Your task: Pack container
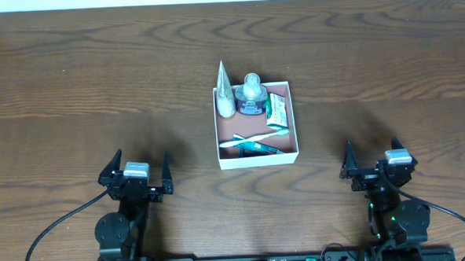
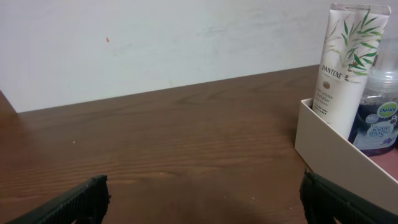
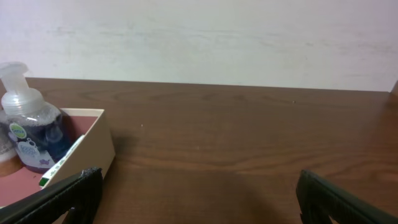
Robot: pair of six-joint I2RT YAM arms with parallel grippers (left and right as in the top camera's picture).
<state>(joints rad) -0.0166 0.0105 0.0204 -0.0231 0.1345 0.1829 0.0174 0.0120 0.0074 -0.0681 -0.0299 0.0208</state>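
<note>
The container [image 1: 292, 124], a white square box with a pink-brown inside, sits at the table's middle. In it stand a white tube [image 1: 225, 95] and a clear pump bottle of blue soap [image 1: 251, 96]. A green packet [image 1: 276, 111] and a toothbrush [image 1: 252, 137] with a teal item [image 1: 257, 148] lie in it. My left gripper [image 1: 137, 175] is open and empty, near the front left. My right gripper [image 1: 373, 164] is open and empty, near the front right. The left wrist view shows the box wall [image 2: 323, 140], tube [image 2: 344, 59] and bottle [image 2: 380, 118]. The right wrist view shows the box [image 3: 93, 140] and bottle [image 3: 31, 134].
Bare brown wood table [image 1: 97, 89] lies all round the box. A white wall [image 2: 155, 37] rises behind the far edge. Black cables run from both grippers to the front edge.
</note>
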